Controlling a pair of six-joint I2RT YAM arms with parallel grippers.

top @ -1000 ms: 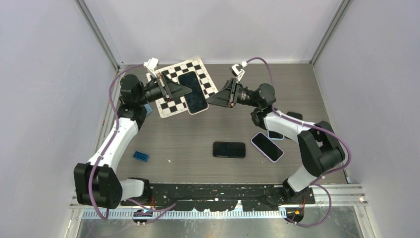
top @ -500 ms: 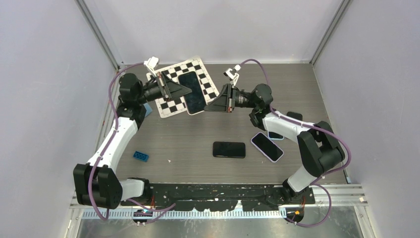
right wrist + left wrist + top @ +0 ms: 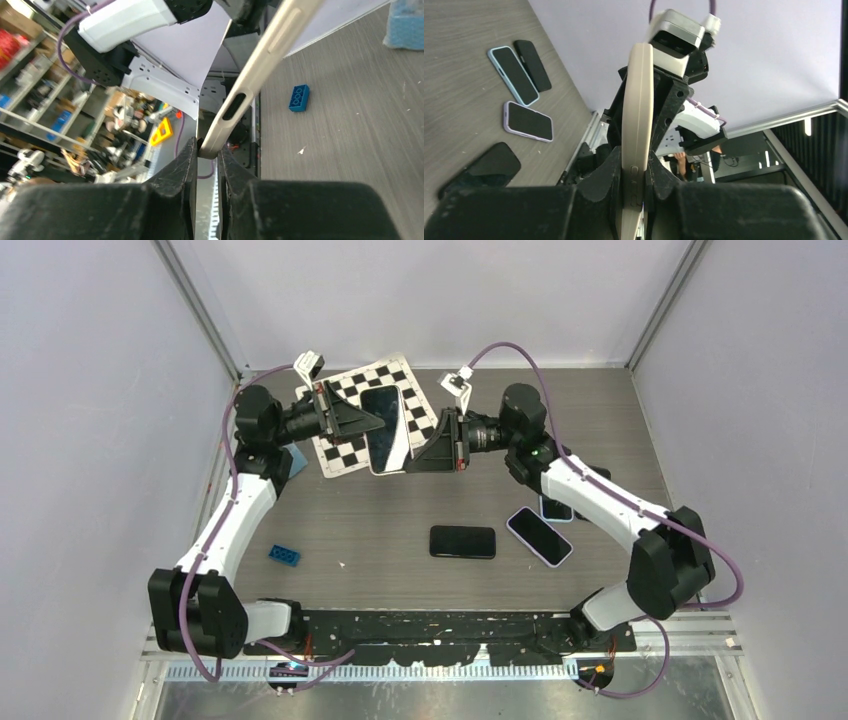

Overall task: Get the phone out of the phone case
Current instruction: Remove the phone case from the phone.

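The phone in its cream case (image 3: 385,427) is held up in the air above the checkerboard, dark screen towards the camera. My left gripper (image 3: 366,426) is shut on the case's left long edge; in the left wrist view the case (image 3: 637,100) runs edge-on up from between the fingers (image 3: 634,176), clamped at the side buttons. My right gripper (image 3: 411,464) is shut on the case's lower right corner. In the right wrist view that corner of the case (image 3: 249,88) sits pinched between the fingertips (image 3: 207,153).
On the table lie a bare black phone (image 3: 463,541), a lilac-cased phone (image 3: 540,536), a light-blue-cased phone (image 3: 556,510) and another dark phone (image 3: 596,474). A blue brick (image 3: 284,555) lies front left. The checkerboard mat (image 3: 345,445) is at the back.
My right arm has moved towards the front and its fingers have come onto the case's lower corner. My left gripper has raised and tilted the phone slightly.
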